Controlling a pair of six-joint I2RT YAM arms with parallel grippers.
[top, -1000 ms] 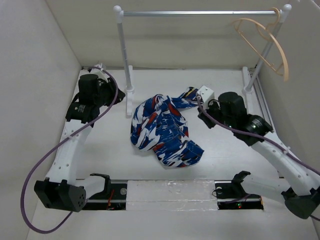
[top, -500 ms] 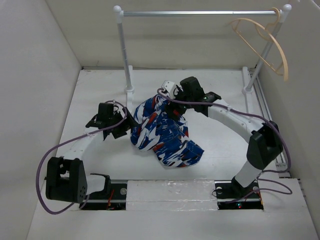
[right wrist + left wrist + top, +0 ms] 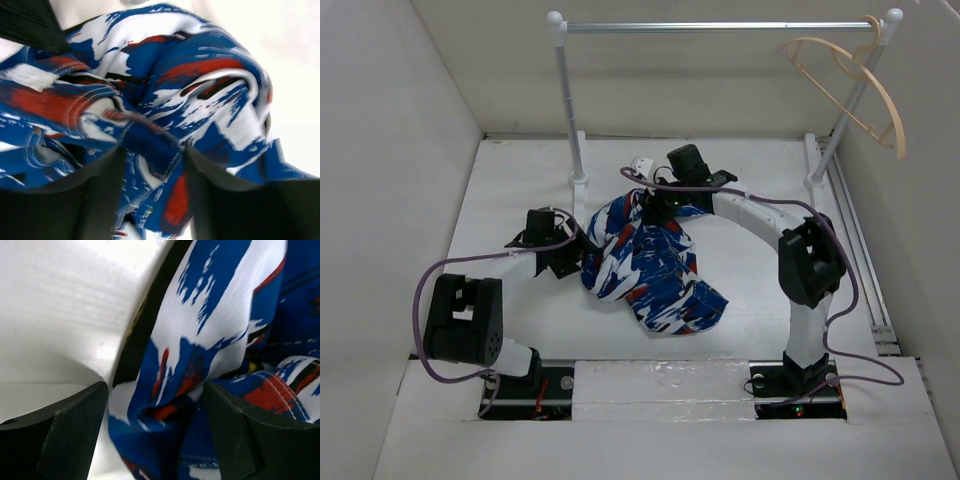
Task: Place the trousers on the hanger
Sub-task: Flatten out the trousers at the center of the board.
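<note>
Your trousers (image 3: 650, 265) lie crumpled mid-table (image 3: 520, 190), well apart from the hanger (image 3: 865, 85) on the rail (image 3: 720, 26). Left gripper (image 3: 155, 440) straddles their left edge and right gripper (image 3: 152, 170) a far fold, the left wide, the right about half open. The cloth looks soft and limp, so pinch a stitched seam.

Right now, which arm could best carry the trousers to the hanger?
Probably the right: the right gripper straddles a fold at the far edge of the trousers, and the hanger hangs on its side. The left gripper straddles fabric farther away.
</note>
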